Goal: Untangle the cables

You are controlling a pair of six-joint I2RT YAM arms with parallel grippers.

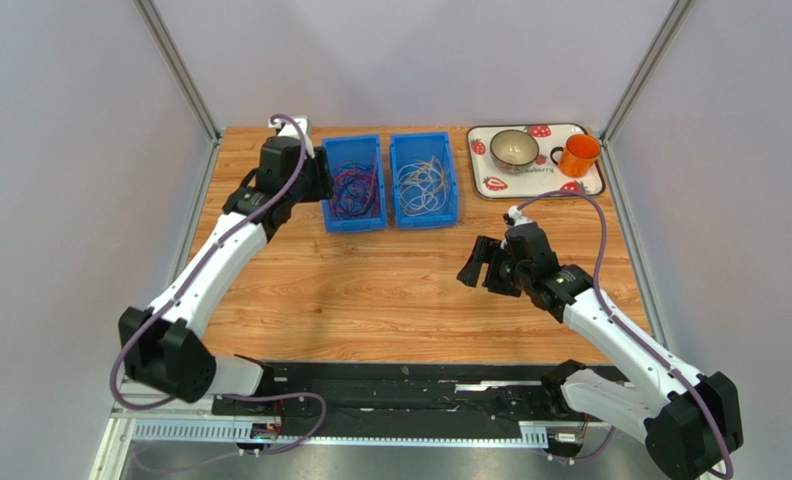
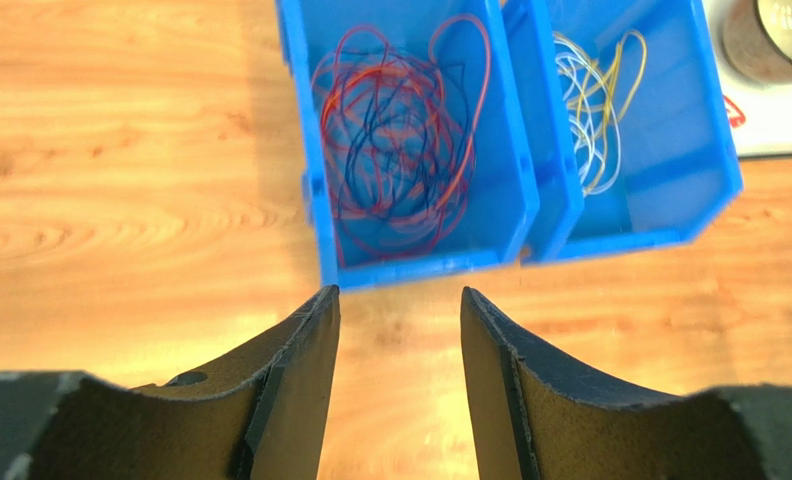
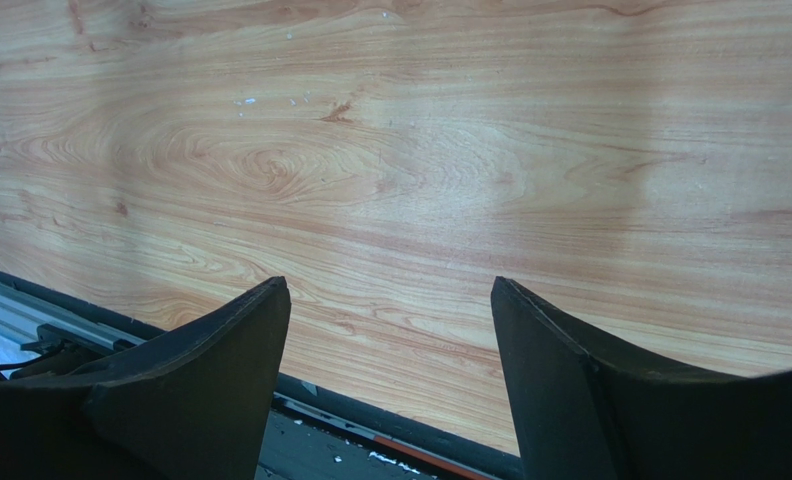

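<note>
The red and dark cables lie tangled in the left blue bin at the far side of the wooden table. The pale and yellow cables lie looped in the right blue bin just beside it. The left gripper hovers beside the left bin, jaws apart with nothing between them. The right gripper hangs over bare wood toward the right, well apart from both bins — jaws spread wide, empty. At far right, a strawberry-print tray carries a bowl and an orange mug.
</note>
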